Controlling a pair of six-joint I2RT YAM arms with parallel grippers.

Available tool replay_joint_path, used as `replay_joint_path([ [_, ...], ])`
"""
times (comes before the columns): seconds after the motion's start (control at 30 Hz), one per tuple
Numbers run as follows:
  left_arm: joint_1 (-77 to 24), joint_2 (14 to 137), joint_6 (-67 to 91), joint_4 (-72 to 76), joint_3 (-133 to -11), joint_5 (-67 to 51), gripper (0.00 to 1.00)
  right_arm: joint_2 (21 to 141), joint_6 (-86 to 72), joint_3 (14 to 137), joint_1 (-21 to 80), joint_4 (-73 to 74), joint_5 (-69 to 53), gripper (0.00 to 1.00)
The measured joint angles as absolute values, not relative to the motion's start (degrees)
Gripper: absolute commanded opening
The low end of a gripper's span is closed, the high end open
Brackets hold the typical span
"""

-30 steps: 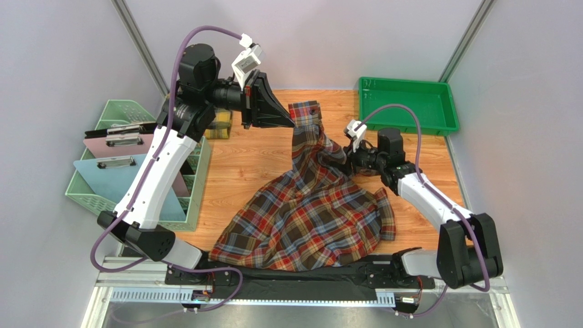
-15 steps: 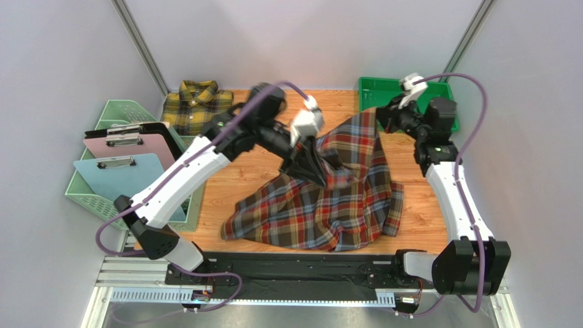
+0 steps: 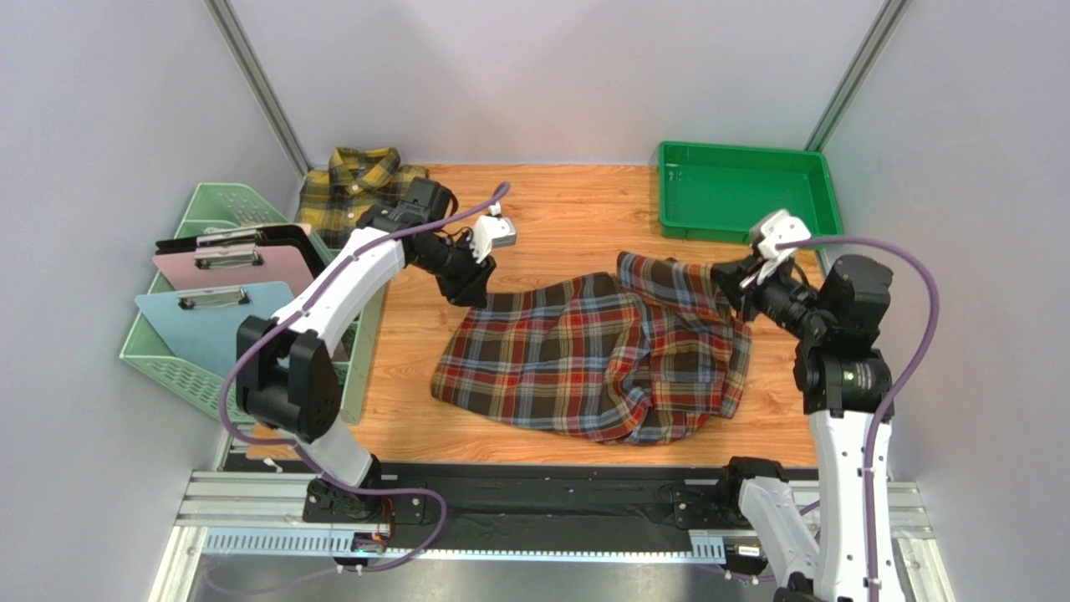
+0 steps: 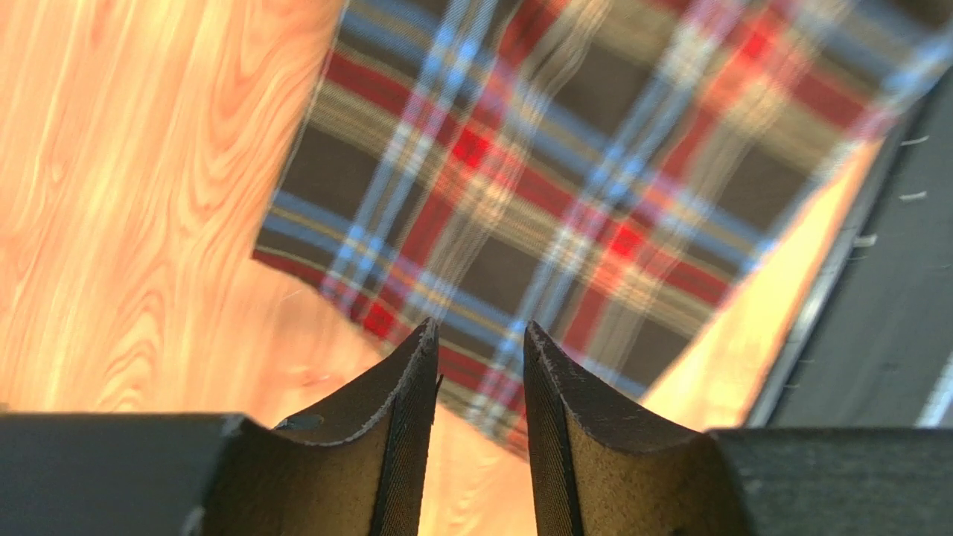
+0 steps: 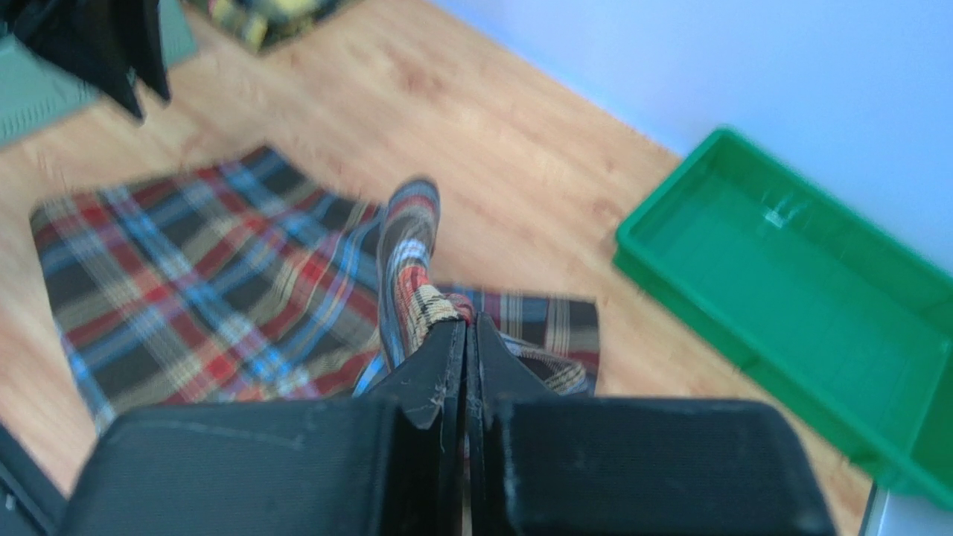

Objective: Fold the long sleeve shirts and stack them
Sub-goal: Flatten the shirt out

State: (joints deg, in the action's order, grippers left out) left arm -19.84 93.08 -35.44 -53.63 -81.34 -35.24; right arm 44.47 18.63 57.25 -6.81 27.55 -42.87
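Seen from the top external camera, the red, brown and navy-blue plaid flannel shirt [image 3: 590,358] lies crumpled in a wide heap on the middle of the wooden table [image 3: 565,213], with its right end drawn up into a fold. The right gripper [image 3: 726,279] is at that raised fold. The left gripper [image 3: 471,286] sits low at the heap's far-left corner. The yellow and dark check flannel shirt [image 3: 352,182] lies neatly folded in the far-left corner of the table, well apart from the heap. A green plastic tray [image 3: 741,188] stands at the far right, and a mint-green basket [image 3: 230,201] holding pink, blue and black clipboards [image 3: 239,270] runs along the left edge.

In the left wrist camera, the two fingers [image 4: 380,413] stand parted with nothing between them, above the plaid cloth's edge and bare wood.

In the right wrist camera, the fingers [image 5: 431,374] are pressed together on a pinched ridge of the plaid shirt, which rises from the table to their tips; the green tray lies off to the right
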Motion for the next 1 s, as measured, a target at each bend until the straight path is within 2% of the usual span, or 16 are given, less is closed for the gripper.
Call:
replay_joint_path([
  [0.2, -20.23, 106.39, -37.6, -52.31, -88.53, -29.12, 0.38, 40.6, 27.07, 50.78, -6.83, 40.32, -39.57, 0.0],
  [0.4, -20.23, 121.34, -42.63, -54.78, -103.98, -23.88, 0.36, 39.31, 30.02, 50.15, -6.83, 46.28, -36.88, 0.0],
  [0.47, -20.23, 125.12, -44.45, -56.55, -107.92, -22.31, 0.38, 38.96, 30.48, 50.24, -6.83, 47.4, -36.29, 0.0],
  [0.57, -20.29, 128.42, -47.42, -59.64, -110.1, -20.8, 0.5, 39.05, 30.96, 50.46, -6.83, 47.99, -35.42, 0.0],
  [0.7, -20.86, 129.25, -50.09, -63.29, -109.84, -19.44, 0.55, 40.18, 31.4, 50.68, -6.83, 48.16, -34.37, 0.0],
  [0.77, -21.47, 129.25, -50.57, -64.14, -109.62, -18.9, 0.55, 40.58, 31.42, 50.68, -6.83, 48.14, -34.02, 0.0],
  [0.9, -22.76, 130.41, -50.39, -64.47, -109.43, -17.39, 0.43, 41.74, 31.42, 50.68, -6.81, 47.94, -33.45, 0.0],
  [1.0, -23.68, 131.85, -49.41, -64.05, -110.08, -15.33, 0.44, 42.28, 31.42, 50.68, -6.83, 47.57, -32.97, 0.0],
])
